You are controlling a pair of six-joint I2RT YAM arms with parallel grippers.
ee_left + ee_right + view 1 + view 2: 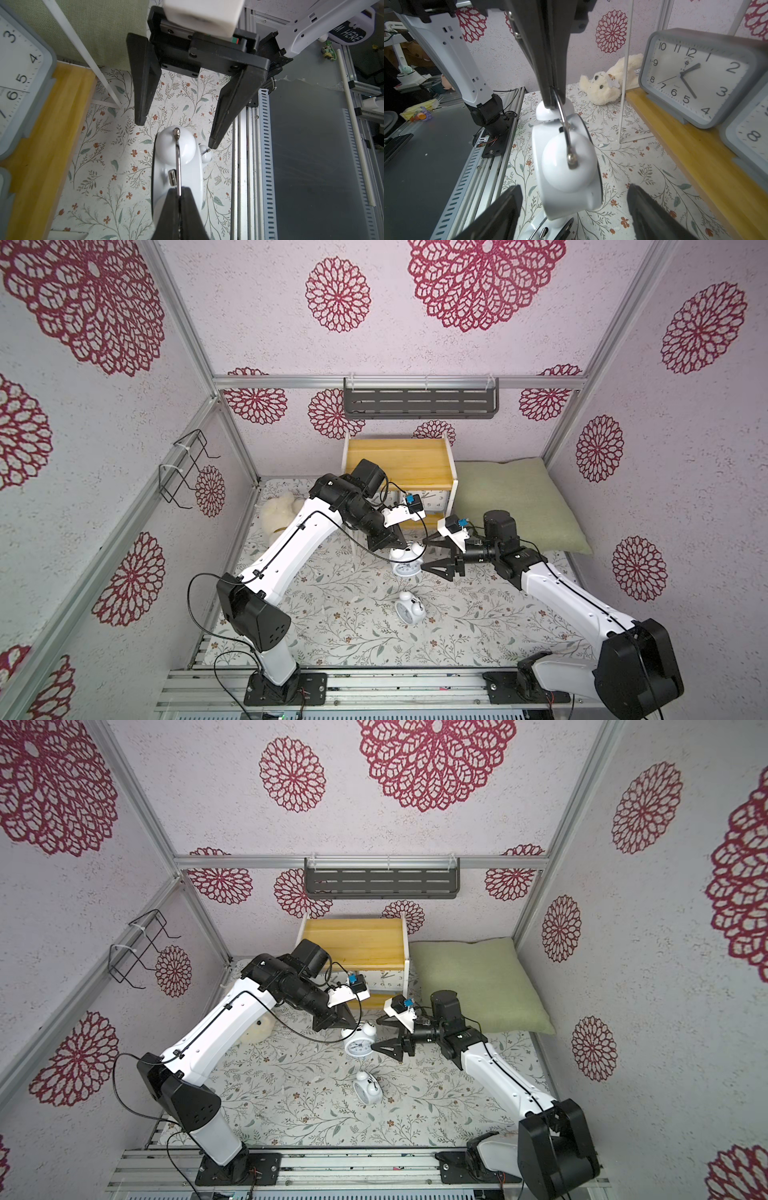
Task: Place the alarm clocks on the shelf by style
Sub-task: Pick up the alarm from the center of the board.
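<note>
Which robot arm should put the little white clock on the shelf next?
Probably the left. Its fingers already pinch the small white clock by its handle beside the shelf; the right gripper is open.

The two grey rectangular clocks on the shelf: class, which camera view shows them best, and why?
The right wrist view: one grey clock shows its whole face, the second sits partly cut off beside it on the shelf's lower board. The left wrist view crops both at its edge. In both top views the left arm and the upper board hide most of them.

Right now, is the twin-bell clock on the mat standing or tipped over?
Standing. In both top views the lower twin-bell clock stands on the floral mat, its face turned to the front left, apart from both arms.
</note>
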